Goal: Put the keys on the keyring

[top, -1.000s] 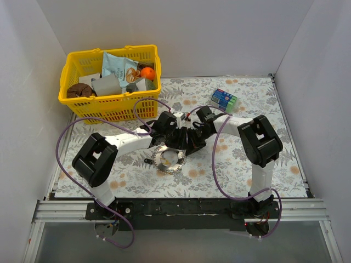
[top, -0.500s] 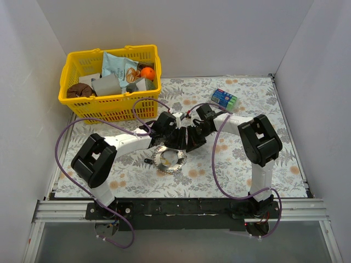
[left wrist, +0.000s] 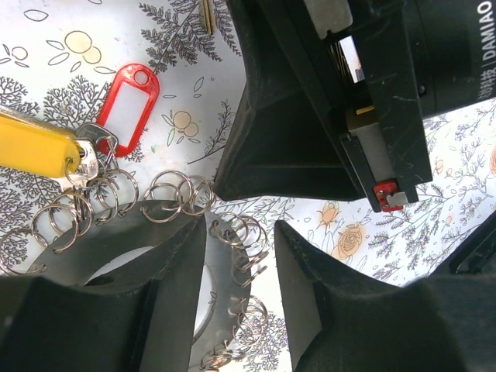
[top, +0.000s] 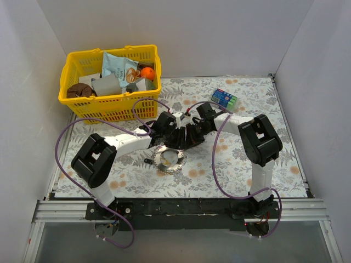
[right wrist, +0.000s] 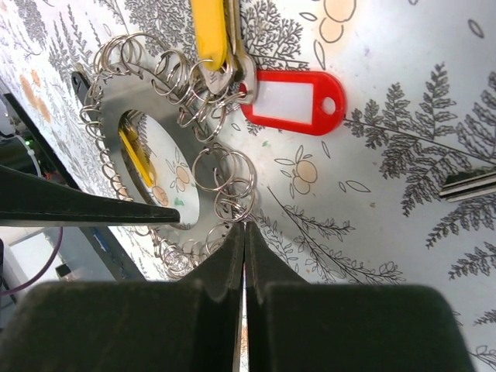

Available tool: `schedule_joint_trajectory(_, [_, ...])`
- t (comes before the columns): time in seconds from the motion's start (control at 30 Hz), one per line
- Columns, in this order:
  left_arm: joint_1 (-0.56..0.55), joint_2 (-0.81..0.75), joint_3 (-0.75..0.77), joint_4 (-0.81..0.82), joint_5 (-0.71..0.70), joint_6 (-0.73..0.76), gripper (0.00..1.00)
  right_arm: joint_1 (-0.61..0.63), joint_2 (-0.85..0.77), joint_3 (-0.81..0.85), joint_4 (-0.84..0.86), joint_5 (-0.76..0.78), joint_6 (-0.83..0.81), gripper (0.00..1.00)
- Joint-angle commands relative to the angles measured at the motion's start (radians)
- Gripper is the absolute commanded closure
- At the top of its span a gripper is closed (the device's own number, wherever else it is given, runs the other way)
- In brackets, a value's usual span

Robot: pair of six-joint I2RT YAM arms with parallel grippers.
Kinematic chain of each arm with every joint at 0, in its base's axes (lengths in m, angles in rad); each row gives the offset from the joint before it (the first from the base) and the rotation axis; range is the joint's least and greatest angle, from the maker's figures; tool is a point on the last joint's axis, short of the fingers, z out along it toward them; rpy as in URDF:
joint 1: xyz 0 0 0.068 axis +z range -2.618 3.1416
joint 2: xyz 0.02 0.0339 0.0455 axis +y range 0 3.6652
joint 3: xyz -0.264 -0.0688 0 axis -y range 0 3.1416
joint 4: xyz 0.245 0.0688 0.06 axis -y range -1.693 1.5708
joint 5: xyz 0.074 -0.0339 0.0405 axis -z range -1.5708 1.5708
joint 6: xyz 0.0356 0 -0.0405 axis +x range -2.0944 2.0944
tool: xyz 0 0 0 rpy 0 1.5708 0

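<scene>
The keyring is a flat silvery hoop edged with several small split rings, lying on the floral cloth. Its rim stands between my left gripper's parted fingers, against the left one, with a gap to the right one. A yellow-tagged key and a red tag hang on split rings at its far edge. My right gripper is shut, its tips touching small split rings on the keyring. The yellow tag and red tag lie beyond. A loose key lies at the right edge.
A yellow basket with packets and an orange ball stands at the back left. A blue-green packet lies at the back right. Both grippers crowd together just behind the keyring. White walls enclose the table.
My left gripper's fingers have drawn slightly closer together. My right wrist has shifted a little toward the back over the keyring, which has barely moved.
</scene>
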Motion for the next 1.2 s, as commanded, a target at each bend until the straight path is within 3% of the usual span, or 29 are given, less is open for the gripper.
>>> schedule_joint_trajectory(0.0, [-0.002, -0.039, -0.003, 0.011, -0.007, -0.004, 0.60, 0.007, -0.022, 0.026, 0.037, -0.060, 0.009, 0.99])
schedule_joint_trajectory(0.8, [-0.002, -0.088, -0.035, 0.005, -0.037, -0.013, 0.56, 0.018, 0.047, 0.133, 0.020, -0.034, 0.023, 0.99])
schedule_joint_trajectory(1.17, [-0.002, -0.091, -0.040, 0.005, -0.041, -0.010, 0.54, 0.016, -0.066, 0.045, -0.049, 0.092, -0.009, 0.99])
